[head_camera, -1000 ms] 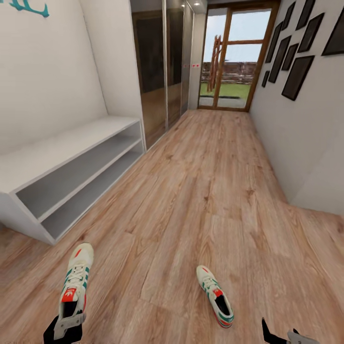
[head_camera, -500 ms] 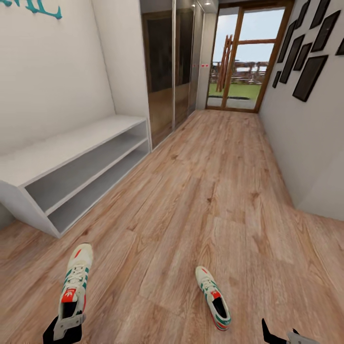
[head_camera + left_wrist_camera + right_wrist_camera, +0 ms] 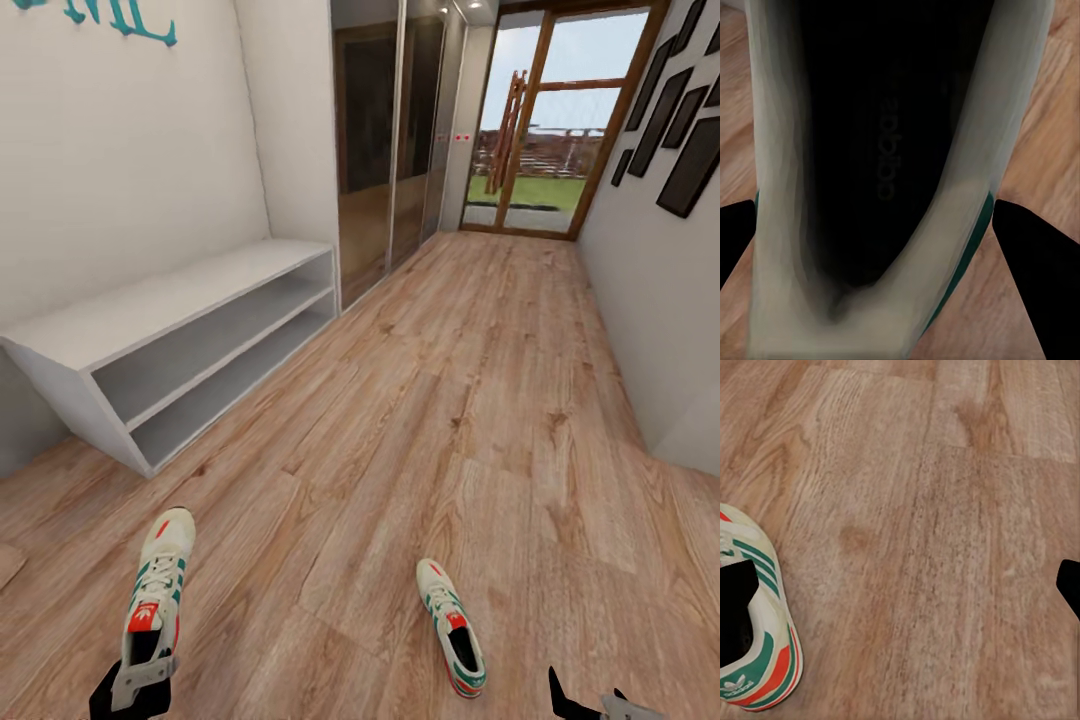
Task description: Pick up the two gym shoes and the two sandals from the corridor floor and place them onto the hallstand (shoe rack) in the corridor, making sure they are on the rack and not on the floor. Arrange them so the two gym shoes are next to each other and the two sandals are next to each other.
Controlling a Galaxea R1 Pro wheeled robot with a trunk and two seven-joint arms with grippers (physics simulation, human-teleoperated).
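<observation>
Left fingers (image 3: 1035,292) clamp one gym shoe (image 3: 158,590); right fingers (image 3: 739,604) spread; hallstand (image 3: 190,330) shelves bare.

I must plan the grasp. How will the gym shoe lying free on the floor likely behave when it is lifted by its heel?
The free gym shoe looks light, with a soft fabric upper, so its collar may give under the fingers. Held at the heel, the long toe would probably droop. Its flat sole on the corridor floor suggests it slides, not rolls.
</observation>
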